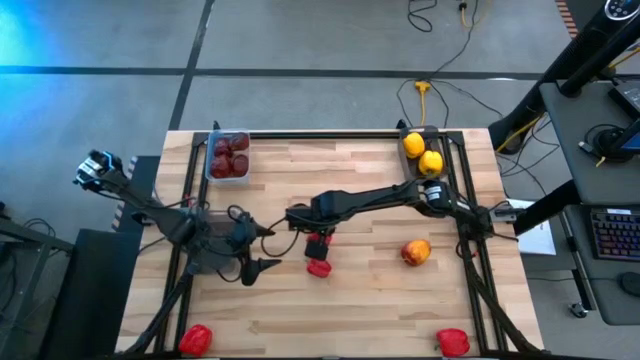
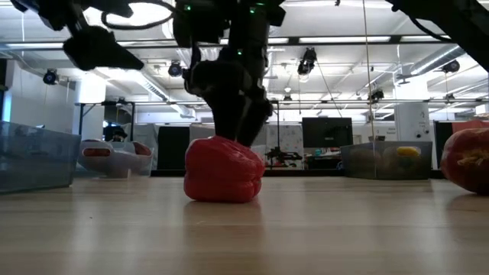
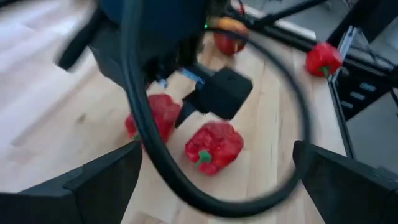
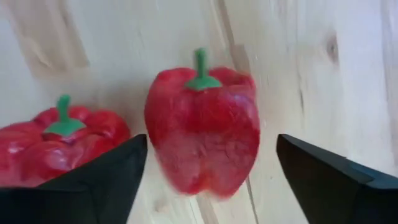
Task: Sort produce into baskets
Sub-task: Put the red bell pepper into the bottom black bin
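Low view: orange-red round toy fruit (image 2: 467,159) is cropped at right edge; blue-grey plastic bin (image 2: 34,156) cropped at left edge.

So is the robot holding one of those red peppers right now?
No. The right gripper is open, its fingers on either side of a red pepper without touching it. The left gripper is open too, holding nothing.
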